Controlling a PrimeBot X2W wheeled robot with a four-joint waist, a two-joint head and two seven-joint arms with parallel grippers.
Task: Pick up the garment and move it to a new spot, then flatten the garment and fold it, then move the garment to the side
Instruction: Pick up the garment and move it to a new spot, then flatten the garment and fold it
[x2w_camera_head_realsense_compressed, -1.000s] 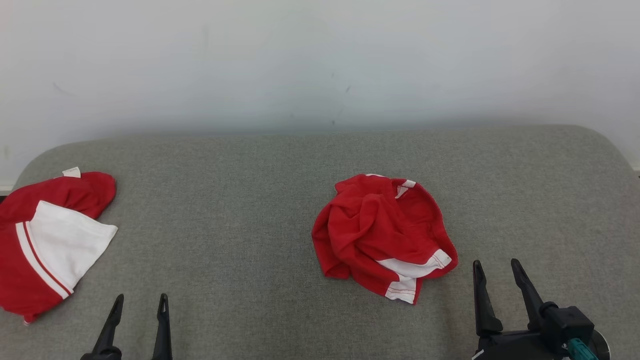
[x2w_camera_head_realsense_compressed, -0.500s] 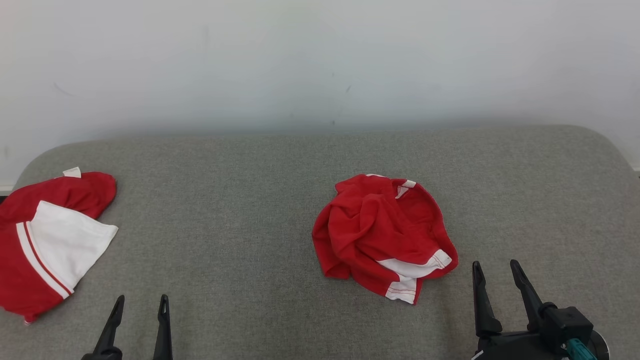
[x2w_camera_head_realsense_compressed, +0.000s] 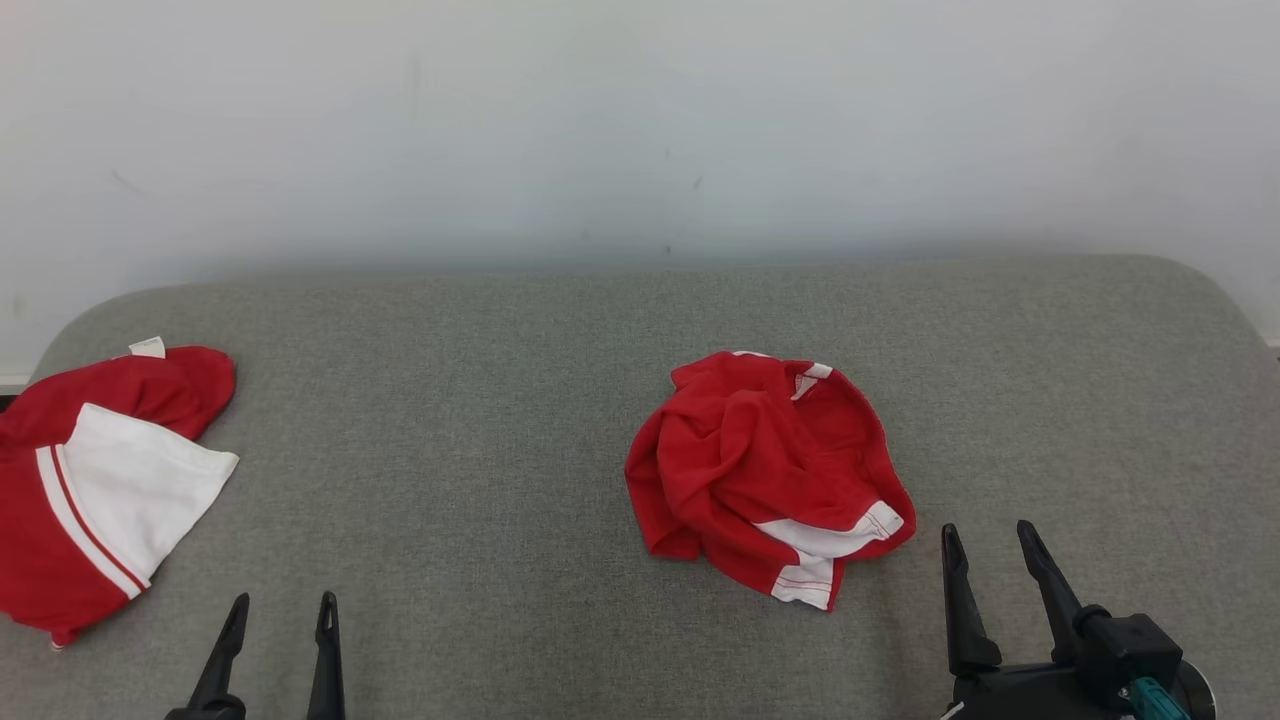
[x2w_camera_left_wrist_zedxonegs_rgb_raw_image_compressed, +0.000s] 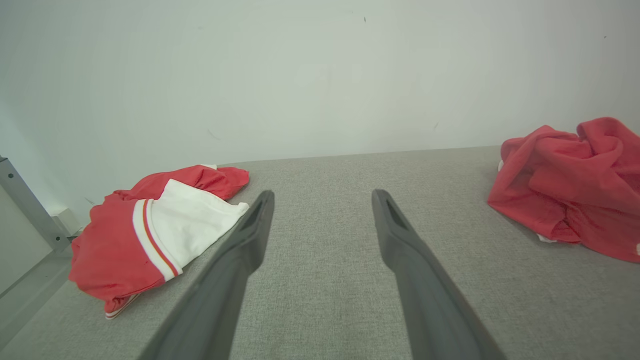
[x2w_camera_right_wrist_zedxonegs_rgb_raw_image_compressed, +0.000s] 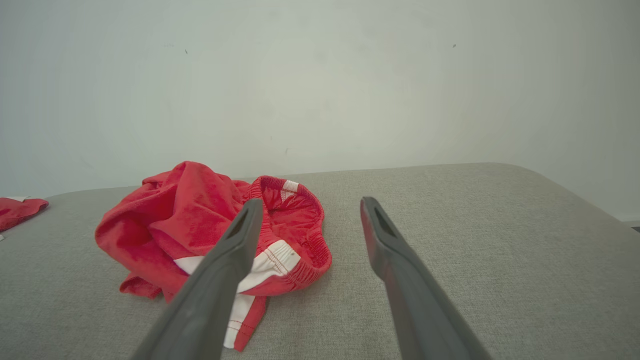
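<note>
A pale, nearly bare wall (x2w_camera_head_realsense_compressed: 640, 120) rises behind the far edge of the table (x2w_camera_head_realsense_compressed: 450, 400), which is covered in grey woven fabric and has rounded far corners.

At the table's left edge lies a second garment (x2w_camera_head_realsense_compressed: 90, 480), red with a broad white panel and a red-and-white stripe beside it. It is spread fairly flat, and part of it runs off the left side of the head view. A small white tag (x2w_camera_head_realsense_compressed: 147, 347) sticks out at its far end.

The garment (x2w_camera_head_realsense_compressed: 760, 460) lies a little right of the table's middle, nearer the near edge than the far one and well apart from the second garment. It is red and bunched into a rumpled mound. An elastic waistband curls around its right side, and a white panel with red stitching shows at its near right corner.

The right pincer (x2w_camera_head_realsense_compressed: 985, 530) hangs over the near edge towards the right corner. Its two dark fingers are spread apart and hold nothing. It is just beside the garment's near right corner without touching it; in the right wrist view the left finger crosses in front of the cloth.

The left pincer (x2w_camera_head_realsense_compressed: 283, 600) hangs over the near edge towards the left. Its fingers are likewise spread and empty, with bare grey table between them. It sits between the two garments, closer to the second one.
</note>
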